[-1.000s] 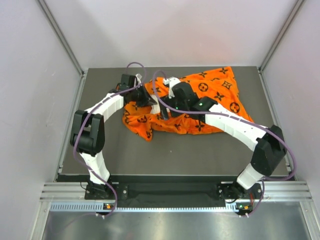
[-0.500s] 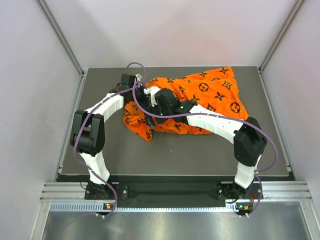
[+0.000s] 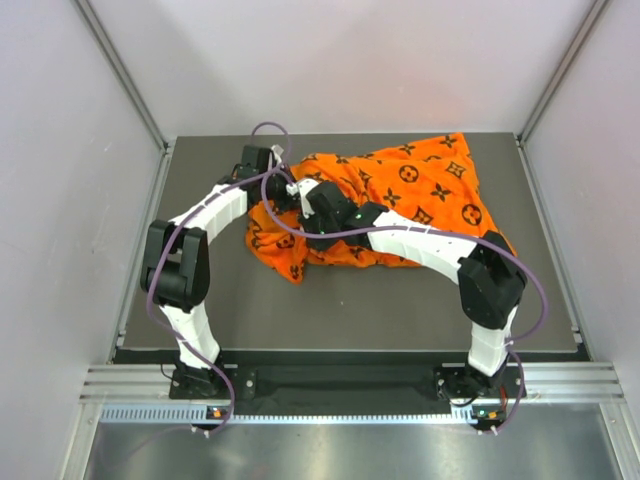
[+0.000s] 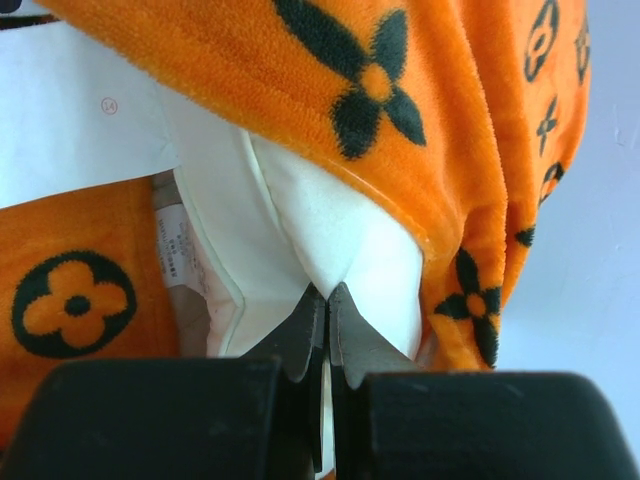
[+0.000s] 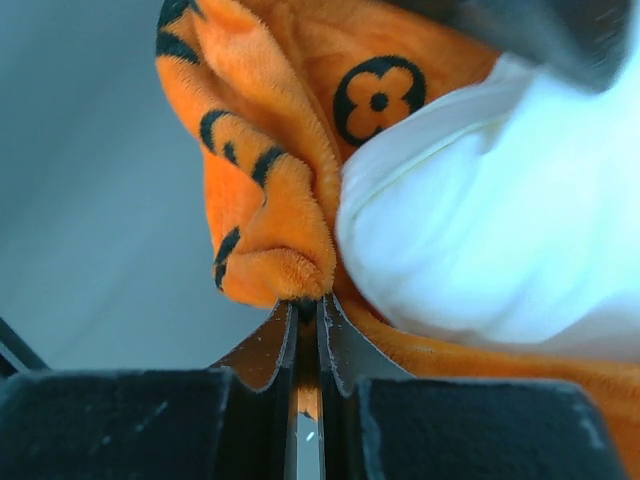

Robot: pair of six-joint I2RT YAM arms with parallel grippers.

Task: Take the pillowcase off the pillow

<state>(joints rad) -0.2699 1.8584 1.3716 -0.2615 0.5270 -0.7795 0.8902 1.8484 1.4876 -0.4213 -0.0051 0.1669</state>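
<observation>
- Table [image 3: 380, 300] carries the pillowcase [image 3: 425, 185]; both grippers work at its left end.
- Left gripper [image 4: 326, 300]: jaws closed on a pillow [image 4: 340, 225] corner.
- Right gripper [image 5: 307, 305]: jaws closed on a pillowcase edge fold.

- Top external view: bright, even, diffuse light; only faint, soft shadows fall under the arms on the dark table [image 3: 330, 310]; sharp edge to edge.
- Left wrist view: the pillow [image 4: 340, 230] glares near-white; the left gripper [image 4: 327, 296] is dark and blurred.
- Right wrist view: the pillow is blown out bluish-white; the pillowcase [image 5: 270, 265] plush is fairly sharp; the background is hazy.
</observation>
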